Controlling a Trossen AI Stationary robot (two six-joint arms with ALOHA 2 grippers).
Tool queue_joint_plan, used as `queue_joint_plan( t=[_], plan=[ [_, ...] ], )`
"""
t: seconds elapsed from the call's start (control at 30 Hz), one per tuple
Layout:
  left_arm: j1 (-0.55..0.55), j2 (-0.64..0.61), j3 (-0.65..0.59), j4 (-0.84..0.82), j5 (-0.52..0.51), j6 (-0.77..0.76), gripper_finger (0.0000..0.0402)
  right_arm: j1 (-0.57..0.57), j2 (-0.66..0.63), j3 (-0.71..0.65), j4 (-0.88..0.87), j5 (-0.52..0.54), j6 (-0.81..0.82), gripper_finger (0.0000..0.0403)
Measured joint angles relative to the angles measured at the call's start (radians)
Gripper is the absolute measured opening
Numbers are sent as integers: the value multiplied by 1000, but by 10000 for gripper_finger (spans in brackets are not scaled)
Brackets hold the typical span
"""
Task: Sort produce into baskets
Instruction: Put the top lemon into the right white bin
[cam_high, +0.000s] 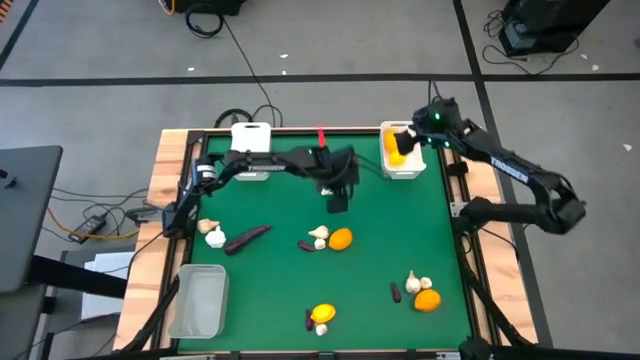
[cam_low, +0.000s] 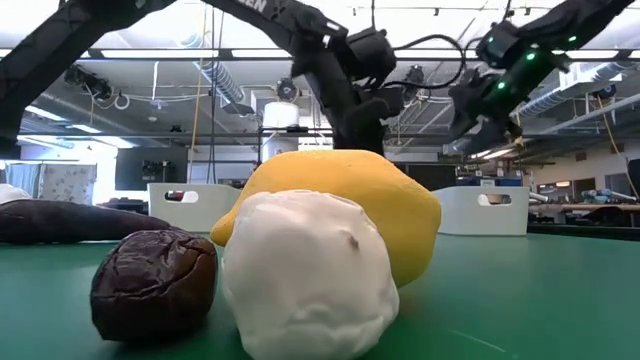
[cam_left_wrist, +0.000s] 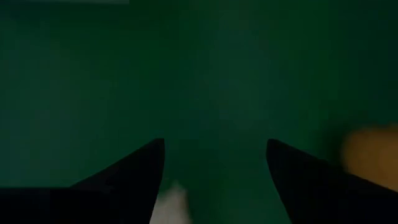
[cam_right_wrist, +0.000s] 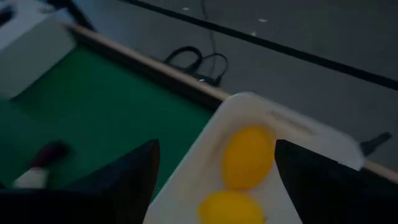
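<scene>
We see a matt green mat (cam_high: 300, 290), a wood frame (cam_high: 165, 165), a matt white garlic (cam_low: 305, 275), a wrinkled eggplant (cam_low: 152, 282) and a translucent plastic bin (cam_high: 197, 301).

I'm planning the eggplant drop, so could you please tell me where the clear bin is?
In the high view, the clear bin sits at the mat's near-left corner, below the long eggplant and garlic.

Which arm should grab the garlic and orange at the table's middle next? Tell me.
Left. The left hand hangs open just above the middle garlic and orange. The right hand is open over the far right white basket, which holds yellow fruit.
</scene>
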Motion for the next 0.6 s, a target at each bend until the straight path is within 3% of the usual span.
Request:
queue_joint_plan(
  t=[0.3,0.6],
  plan=[
    [-177,0,0,-81,-16,12,286,143,-219,-191,29,-2,86,327],
    [-218,-1,19,-71,-17,-76,286,219,-281,-282,103,-3,167,327]
  ],
)
